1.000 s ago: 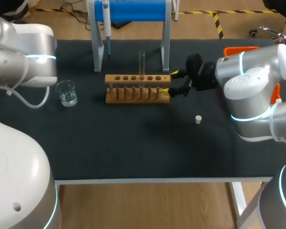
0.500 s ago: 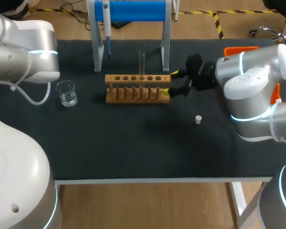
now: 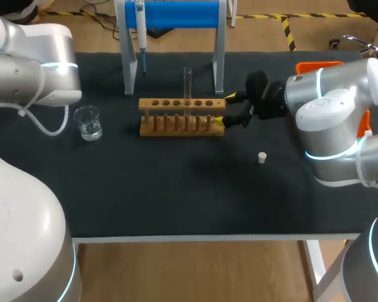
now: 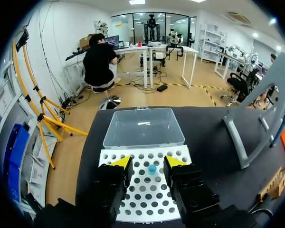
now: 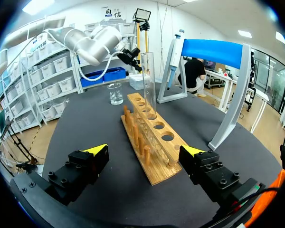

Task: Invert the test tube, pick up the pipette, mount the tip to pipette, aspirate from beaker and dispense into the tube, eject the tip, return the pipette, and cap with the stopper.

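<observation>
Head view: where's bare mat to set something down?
Free: the mat strip in front of the rack, left of the stopper; between beaker and rack. Crowded: rack's right end at the right hand, and behind it by the pipette stand.

On the black table (image 3: 176, 201): a wooden rack (image 3: 182, 116) with a row of holes, mid-table, just in front of a grey stand (image 3: 219, 56) topped by a blue bar. Seen from the left wrist, a clear box (image 4: 143, 128) touching a white perforated tray (image 4: 149, 199).

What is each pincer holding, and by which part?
Nothing: left pincer open over the tip box; right pincer open at the end of the wooden rack.
</observation>
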Robot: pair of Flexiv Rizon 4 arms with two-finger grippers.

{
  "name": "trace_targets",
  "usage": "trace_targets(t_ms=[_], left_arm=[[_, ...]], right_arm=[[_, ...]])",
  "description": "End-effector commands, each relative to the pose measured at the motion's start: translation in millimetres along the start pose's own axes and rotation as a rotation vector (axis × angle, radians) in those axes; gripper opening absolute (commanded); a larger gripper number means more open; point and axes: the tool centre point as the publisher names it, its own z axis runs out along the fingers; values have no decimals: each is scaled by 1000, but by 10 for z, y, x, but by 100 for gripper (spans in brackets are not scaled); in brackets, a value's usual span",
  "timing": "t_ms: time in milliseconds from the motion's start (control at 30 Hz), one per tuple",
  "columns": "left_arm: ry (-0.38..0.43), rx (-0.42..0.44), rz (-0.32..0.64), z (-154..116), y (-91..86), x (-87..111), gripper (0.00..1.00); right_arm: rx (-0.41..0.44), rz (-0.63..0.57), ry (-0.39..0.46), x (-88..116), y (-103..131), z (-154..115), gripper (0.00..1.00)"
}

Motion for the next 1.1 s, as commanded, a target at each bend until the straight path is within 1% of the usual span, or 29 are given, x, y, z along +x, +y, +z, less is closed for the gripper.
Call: trace_targets(t_ms=[33, 900, 1100], left_arm=[[-3, -3, -1, 39, -15, -1, 41], [-11, -7, -22, 89, -12, 2, 37], [-13, -9, -22, 93, -13, -3, 38]], right_arm=[[0, 0, 0, -1, -2, 0, 100], [0, 0, 0, -1, -2, 0, 100], [0, 0, 0, -1, -2, 0, 100]])
